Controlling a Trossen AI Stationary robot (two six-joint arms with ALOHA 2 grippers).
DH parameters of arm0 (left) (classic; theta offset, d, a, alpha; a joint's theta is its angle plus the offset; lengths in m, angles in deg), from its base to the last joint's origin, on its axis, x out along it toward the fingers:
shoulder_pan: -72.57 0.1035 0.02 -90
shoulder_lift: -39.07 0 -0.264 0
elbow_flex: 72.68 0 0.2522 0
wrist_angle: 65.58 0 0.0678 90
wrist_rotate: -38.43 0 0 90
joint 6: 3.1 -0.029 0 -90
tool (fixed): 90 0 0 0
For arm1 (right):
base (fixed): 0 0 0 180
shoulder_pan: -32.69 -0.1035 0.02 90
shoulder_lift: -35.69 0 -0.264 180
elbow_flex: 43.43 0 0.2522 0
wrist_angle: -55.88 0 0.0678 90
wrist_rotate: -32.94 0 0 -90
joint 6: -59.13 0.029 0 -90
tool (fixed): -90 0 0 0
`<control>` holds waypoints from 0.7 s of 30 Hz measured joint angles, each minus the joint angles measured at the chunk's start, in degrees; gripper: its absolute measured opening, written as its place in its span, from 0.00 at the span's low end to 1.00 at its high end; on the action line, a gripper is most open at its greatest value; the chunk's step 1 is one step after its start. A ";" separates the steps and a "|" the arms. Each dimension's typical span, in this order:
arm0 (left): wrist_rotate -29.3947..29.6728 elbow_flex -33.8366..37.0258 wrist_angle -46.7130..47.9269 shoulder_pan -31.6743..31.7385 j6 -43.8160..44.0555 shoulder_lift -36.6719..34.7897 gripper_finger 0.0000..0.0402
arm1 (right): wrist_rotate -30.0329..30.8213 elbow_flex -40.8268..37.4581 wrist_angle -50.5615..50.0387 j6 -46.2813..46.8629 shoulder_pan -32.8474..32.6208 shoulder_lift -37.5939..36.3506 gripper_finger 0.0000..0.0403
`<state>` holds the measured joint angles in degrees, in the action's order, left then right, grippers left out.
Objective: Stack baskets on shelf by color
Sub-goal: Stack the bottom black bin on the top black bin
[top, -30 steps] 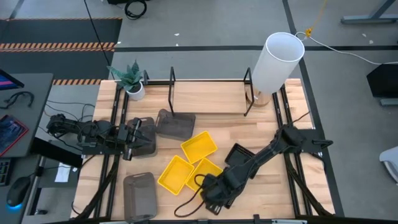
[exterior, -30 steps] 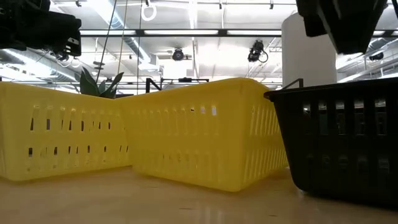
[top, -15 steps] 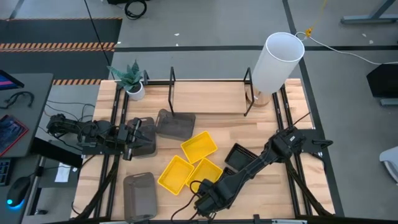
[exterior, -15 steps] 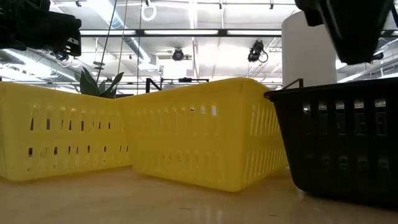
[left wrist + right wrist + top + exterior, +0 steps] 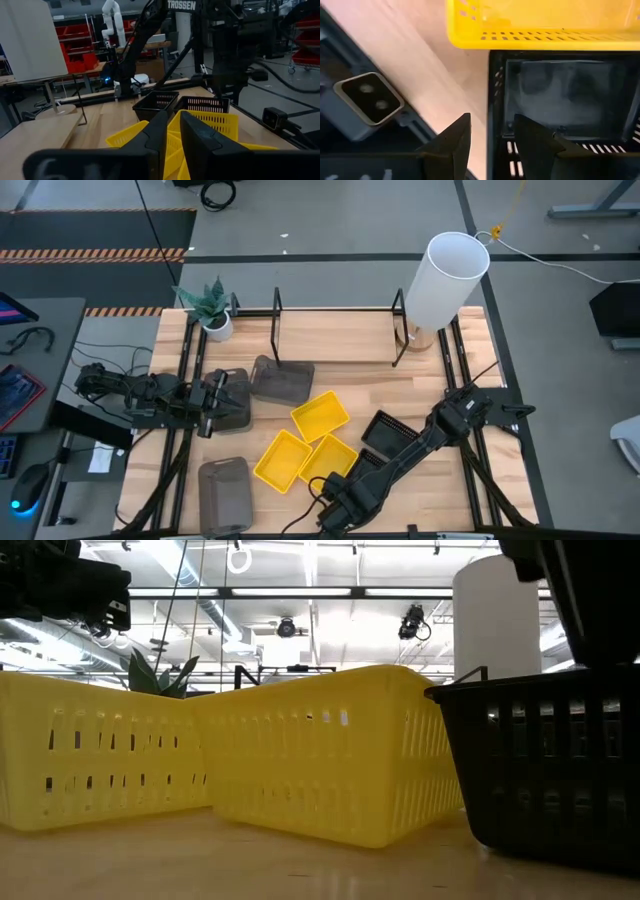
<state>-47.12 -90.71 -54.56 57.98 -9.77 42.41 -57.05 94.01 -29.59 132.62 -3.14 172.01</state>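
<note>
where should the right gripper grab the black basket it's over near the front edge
Best bet is a side wall, taken from straight above. The black basket sits upright and open-topped, so its thin rim is exposed. The right gripper is open, one finger outside that wall and one inside. The yellow basket crowds the far wall, so the near one looks freer.

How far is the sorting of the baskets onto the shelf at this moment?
Done: nothing; the shelf holds no basket. In hand: the right gripper, open, straddles one wall of a black basket. The left gripper waits above a grey basket. Left: every basket seen, including the yellow baskets, lies on the table.
</note>
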 joint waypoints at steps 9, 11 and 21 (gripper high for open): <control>0.02 0.01 -0.04 0.00 0.01 0.01 0.14 | 0.35 -0.24 -0.08 -1.50 0.02 2.10 0.38; 0.02 0.01 -0.17 0.00 -0.01 0.01 0.14 | 0.30 -0.26 -0.58 -1.48 0.02 2.53 0.38; 0.00 0.02 -0.04 -0.01 -0.02 0.02 0.13 | -2.85 -0.28 -0.39 -1.28 0.00 3.43 0.23</control>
<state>-47.12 -90.69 -54.61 57.97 -9.79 42.43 -59.90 93.72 -29.98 131.34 -3.14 175.43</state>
